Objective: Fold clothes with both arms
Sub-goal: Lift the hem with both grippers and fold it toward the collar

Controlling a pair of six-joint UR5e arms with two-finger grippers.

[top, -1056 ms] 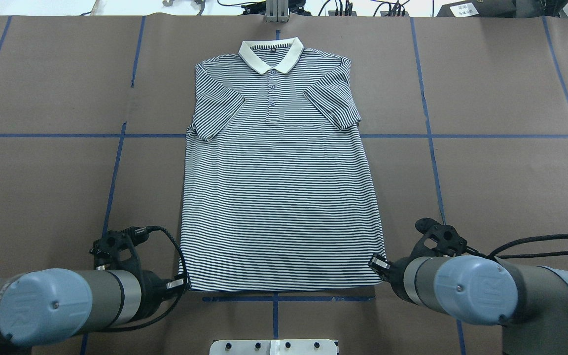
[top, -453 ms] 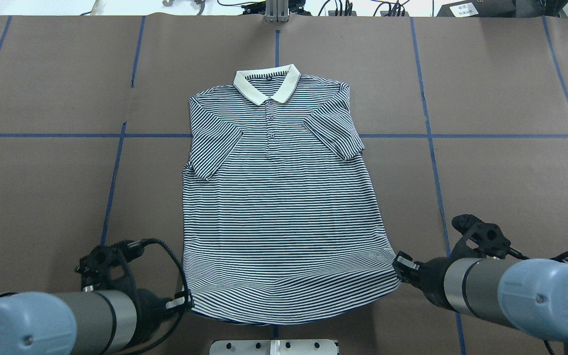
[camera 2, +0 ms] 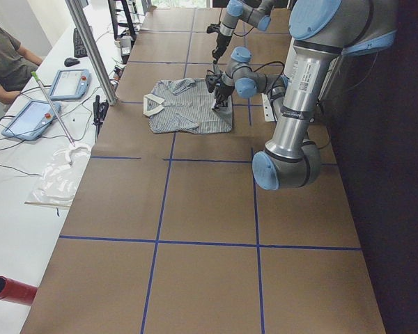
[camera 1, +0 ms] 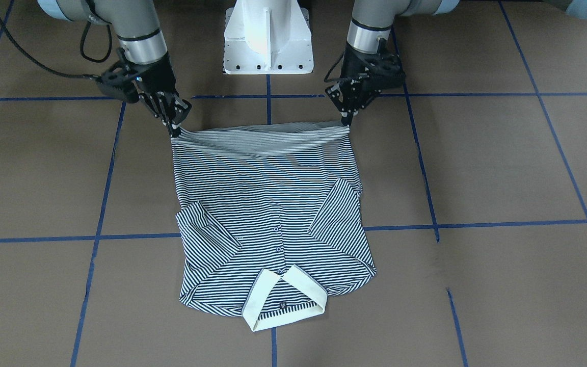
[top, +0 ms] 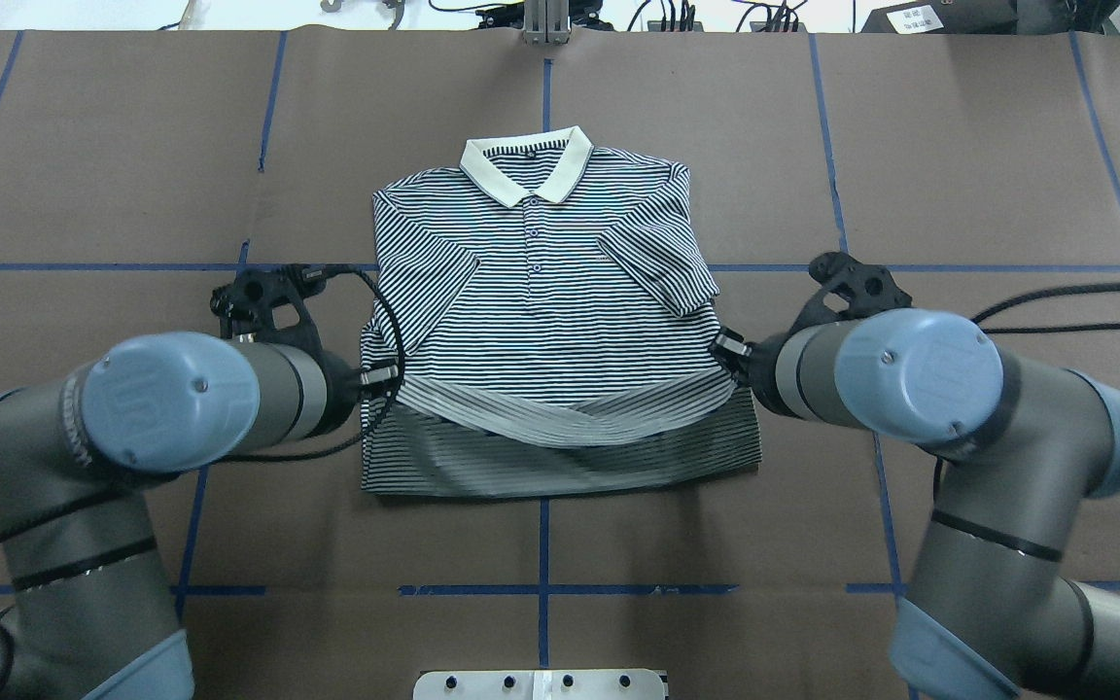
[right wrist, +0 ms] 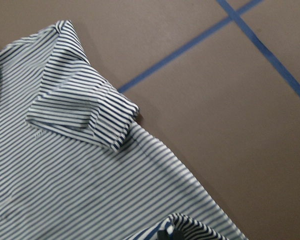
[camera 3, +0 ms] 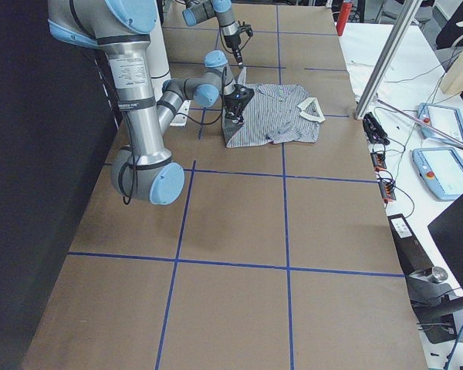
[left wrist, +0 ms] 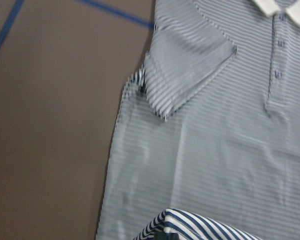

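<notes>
- The polo shirt (top: 541,282) lies face up at the middle of the table (top: 1007,194). Its cream collar (top: 525,165) points to the table's far edge, away from the robot.
- Both short sleeves (top: 662,262) are turned in over the chest.
- The hem (top: 560,418) is held up off the table and bent over the lower body. It shows as a pale sagging band of the inner side, with a shadowed fold beneath it toward the near edge.
- The left gripper (camera 1: 345,120) has its fingers pinched together on one hem corner, and the front-facing view shows this best. From overhead the left gripper (top: 380,374) is mostly covered by its own wrist and cable.
- The right gripper (camera 1: 174,131) is likewise clamped on the other hem corner. Overhead, the dark fingers and part of the black body of the right gripper (top: 727,347) show at the shirt's side.
- The left wrist view is blurred. A curl of striped cloth sits at its bottom edge and the fingers cannot be made out.
- The right wrist view is sharper. The cloth there hides all but a dark speck of the fingers.
- The chest logo is too small to read in any view.
- In both side views the grippers are tiny, so the grip cannot be judged from them.
- The white pedestal base (camera 1: 268,35) is cut off by the top of the front-facing view.
- A seated person (camera 2: 3,56) is partly cropped at the edge of the left side view.
</notes>
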